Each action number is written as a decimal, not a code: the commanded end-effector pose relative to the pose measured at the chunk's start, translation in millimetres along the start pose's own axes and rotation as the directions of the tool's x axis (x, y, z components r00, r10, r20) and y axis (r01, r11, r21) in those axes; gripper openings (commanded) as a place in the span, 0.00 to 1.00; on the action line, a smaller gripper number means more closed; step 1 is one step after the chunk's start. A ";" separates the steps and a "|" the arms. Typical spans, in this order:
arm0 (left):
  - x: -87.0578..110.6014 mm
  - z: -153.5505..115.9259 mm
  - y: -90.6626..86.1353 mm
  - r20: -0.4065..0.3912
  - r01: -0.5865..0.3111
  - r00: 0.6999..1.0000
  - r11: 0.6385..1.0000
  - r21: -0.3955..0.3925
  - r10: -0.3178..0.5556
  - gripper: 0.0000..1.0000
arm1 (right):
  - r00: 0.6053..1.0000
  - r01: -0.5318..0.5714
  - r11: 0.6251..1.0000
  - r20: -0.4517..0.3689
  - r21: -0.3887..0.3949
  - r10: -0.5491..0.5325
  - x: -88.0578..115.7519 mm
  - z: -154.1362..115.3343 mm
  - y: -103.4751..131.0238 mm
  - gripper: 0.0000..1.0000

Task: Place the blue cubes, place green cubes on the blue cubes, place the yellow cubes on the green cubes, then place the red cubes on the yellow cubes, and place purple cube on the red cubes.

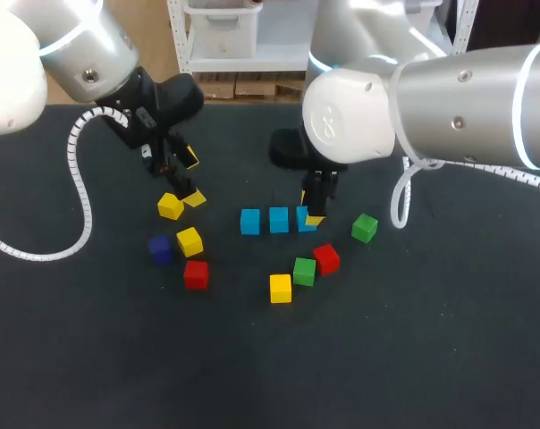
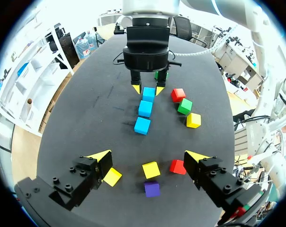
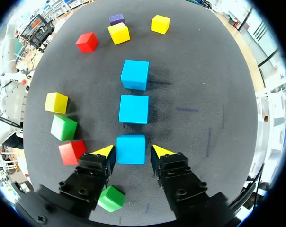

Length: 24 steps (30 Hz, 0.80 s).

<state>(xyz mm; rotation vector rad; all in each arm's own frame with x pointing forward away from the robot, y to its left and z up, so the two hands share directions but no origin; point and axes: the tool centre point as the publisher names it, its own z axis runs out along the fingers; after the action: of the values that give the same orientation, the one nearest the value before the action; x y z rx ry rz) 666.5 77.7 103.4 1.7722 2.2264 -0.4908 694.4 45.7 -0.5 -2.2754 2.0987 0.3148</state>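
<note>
Cube (image 1: 301, 222), blue, half hidden, right jaws astride

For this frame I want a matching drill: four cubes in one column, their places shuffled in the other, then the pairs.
Cubes (sides as in the head view)
1. purple cube
2. middle blue cube
3. rightmost blue cube
4. rightmost green cube

Places
A. between the open fingers of the right gripper
B. alone, apart from every other cube
C. close beside a yellow cube
D. flanked by the leftmost blue cube and the rightmost

Pairs: 1-C, 2-D, 3-A, 4-B
</note>
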 end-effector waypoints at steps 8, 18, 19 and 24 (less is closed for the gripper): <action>0.7 0.3 0.5 0.003 -0.002 1.000 1.000 0.000 0.002 1.00 | 1.000 0.004 1.000 0.020 -0.024 -0.003 9.3 -12.1 5.0 0.89; 0.7 0.3 0.5 0.003 -0.002 1.000 1.000 0.000 0.002 1.00 | 0.997 -0.014 0.998 0.074 -0.056 0.018 37.1 -29.1 12.3 1.00; 0.7 0.3 0.5 0.003 -0.002 1.000 1.000 0.000 0.002 1.00 | 0.996 -0.010 0.998 0.088 -0.059 0.016 39.8 -30.6 12.7 1.00; 0.7 0.3 0.5 0.003 -0.002 1.000 1.000 0.000 0.002 1.00 | 0.987 0.053 0.996 0.155 -0.078 -0.040 52.9 -36.6 14.2 1.00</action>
<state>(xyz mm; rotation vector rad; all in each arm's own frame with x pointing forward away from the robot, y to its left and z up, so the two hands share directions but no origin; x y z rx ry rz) 666.5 77.7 103.4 1.7722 2.2265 -0.4908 689.3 -1.8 25.4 -2.2828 2.0312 0.5036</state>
